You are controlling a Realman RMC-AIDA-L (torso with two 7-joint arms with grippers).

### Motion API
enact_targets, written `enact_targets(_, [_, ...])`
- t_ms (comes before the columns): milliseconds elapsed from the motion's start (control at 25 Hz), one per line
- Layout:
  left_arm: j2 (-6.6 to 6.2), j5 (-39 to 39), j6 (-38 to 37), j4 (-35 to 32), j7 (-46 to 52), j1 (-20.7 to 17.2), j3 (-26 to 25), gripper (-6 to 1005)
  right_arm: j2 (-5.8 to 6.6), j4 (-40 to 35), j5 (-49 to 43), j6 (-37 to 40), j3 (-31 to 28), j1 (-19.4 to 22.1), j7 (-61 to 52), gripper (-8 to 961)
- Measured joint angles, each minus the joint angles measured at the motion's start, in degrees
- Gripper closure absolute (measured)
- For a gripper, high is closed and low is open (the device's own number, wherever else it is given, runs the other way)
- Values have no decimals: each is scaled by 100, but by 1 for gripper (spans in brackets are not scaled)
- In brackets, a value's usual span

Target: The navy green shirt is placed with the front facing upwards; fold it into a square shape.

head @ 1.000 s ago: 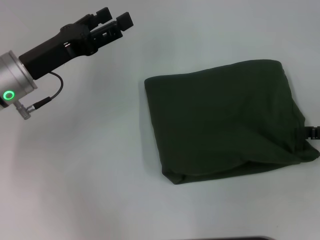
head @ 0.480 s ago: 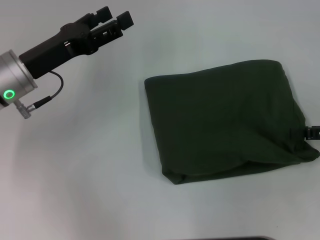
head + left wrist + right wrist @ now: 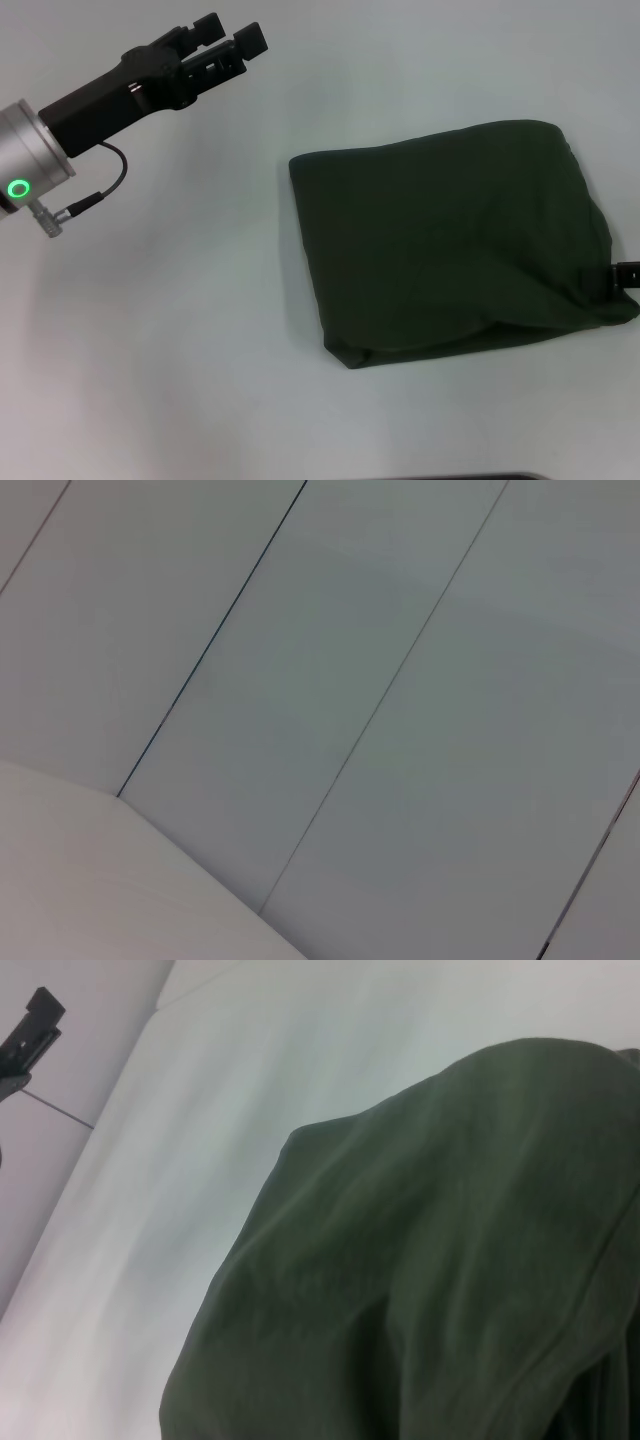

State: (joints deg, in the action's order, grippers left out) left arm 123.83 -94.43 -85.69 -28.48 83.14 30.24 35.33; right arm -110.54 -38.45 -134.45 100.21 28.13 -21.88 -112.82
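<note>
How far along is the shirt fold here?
Nearly finished: the navy green shirt lies as a compact, roughly square bundle, plain green side up. The left gripper is raised clear at the far left; the right gripper barely shows at the shirt's right edge. At most, a final tidy remains.

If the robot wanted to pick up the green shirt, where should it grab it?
Probably at a corner of the navy green shirt. It lies flat on the table as a rough square, so only edges and corners offer cloth to pinch. The near left corner bulges up slightly, a good spot, approached from the left, where the left gripper hovers. The right gripper barely shows at the shirt's right edge.
</note>
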Motion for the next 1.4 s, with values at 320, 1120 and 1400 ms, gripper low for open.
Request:
enact_targets(320, [0,2,0,0,0,-17,0,94,16,10,27,38,-116,48,32,818])
enact_targets(1120, [0,-13,-6,0,0,53,0,94,119,1,3,179,-462,160,15,939])
enact_targets(1400, [-8,4,-7,0,0,48,0,94,171,-32,23,358,-641,160,-18,938])
